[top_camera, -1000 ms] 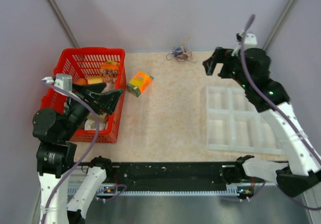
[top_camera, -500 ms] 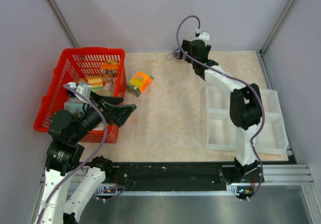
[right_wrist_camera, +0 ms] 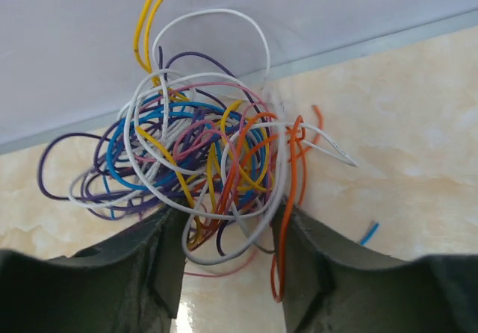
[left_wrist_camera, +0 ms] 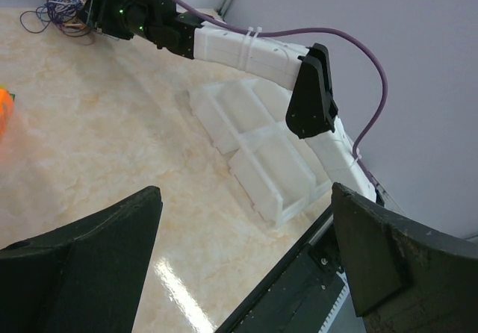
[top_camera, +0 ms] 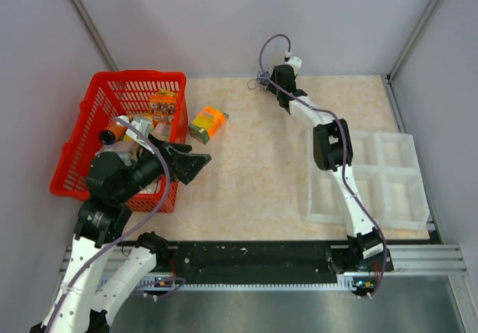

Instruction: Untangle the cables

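The tangle of hair-thin coloured wire cables (right_wrist_camera: 202,146) lies on the beige marbled worktop (right_wrist_camera: 403,124) directly ahead of the right hand (right_wrist_camera: 228,217), with its lower loops reaching down between the fingers. To do this well, I judge the pinch should take only one or two outer strands, such as the orange strand (right_wrist_camera: 293,154) beside the right-side finger. Those can then be drawn out slowly, leaving the knot behind. The right hand stands part open, its fingers brushing loops on either side, with no firm pinch visible. The left hand (left_wrist_camera: 246,191) gapes wide, empty, well apart from the tangle.
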